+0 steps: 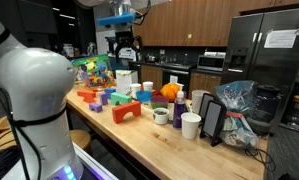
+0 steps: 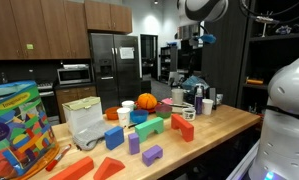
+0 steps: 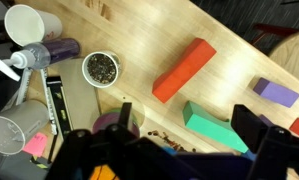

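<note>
My gripper (image 3: 189, 125) is open and empty, its two dark fingers spread wide. It hangs high above the wooden counter in both exterior views (image 1: 122, 45) (image 2: 189, 40). In the wrist view a green block (image 3: 214, 128) lies directly below, between the fingers. An orange-red block (image 3: 185, 70) lies just beyond it and a purple block (image 3: 277, 93) lies to the right. A small cup with dark contents (image 3: 100, 68) stands to the left. A purple cup (image 3: 114, 122) sits partly under the left finger.
The wooden counter (image 1: 169, 150) holds several coloured blocks, a red arch block (image 1: 126, 112), an orange pumpkin (image 1: 169, 91), a white cup (image 1: 191, 125), a black tablet (image 1: 211, 120) and a plastic bag (image 1: 234, 105). A toy box (image 2: 14, 125) and white bag (image 2: 86, 120) stand at one end. A fridge (image 2: 111, 65) is behind.
</note>
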Robot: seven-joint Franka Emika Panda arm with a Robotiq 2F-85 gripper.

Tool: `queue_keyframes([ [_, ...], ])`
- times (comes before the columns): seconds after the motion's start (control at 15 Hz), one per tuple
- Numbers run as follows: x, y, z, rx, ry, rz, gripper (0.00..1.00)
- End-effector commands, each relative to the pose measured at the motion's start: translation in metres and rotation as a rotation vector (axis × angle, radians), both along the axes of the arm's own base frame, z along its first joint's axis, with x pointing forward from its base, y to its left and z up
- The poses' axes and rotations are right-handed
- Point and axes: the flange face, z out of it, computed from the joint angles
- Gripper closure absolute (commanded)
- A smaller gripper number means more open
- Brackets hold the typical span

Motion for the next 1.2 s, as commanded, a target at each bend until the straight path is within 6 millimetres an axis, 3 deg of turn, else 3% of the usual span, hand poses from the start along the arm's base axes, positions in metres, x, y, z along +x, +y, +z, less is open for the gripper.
queue_keyframes([
  [0.0,-0.009,-0.003,-0.017,0.012,-0.091,-0.107,0.00],
  [0.53,-0.022,0.011,-0.065,-0.034,-0.135,-0.298,0.00],
  [0.6,-0.014,0.014,-0.062,-0.044,-0.129,-0.320,0.00],
  [1.13,-0.006,0.028,-0.088,-0.069,-0.115,-0.402,0.00],
])
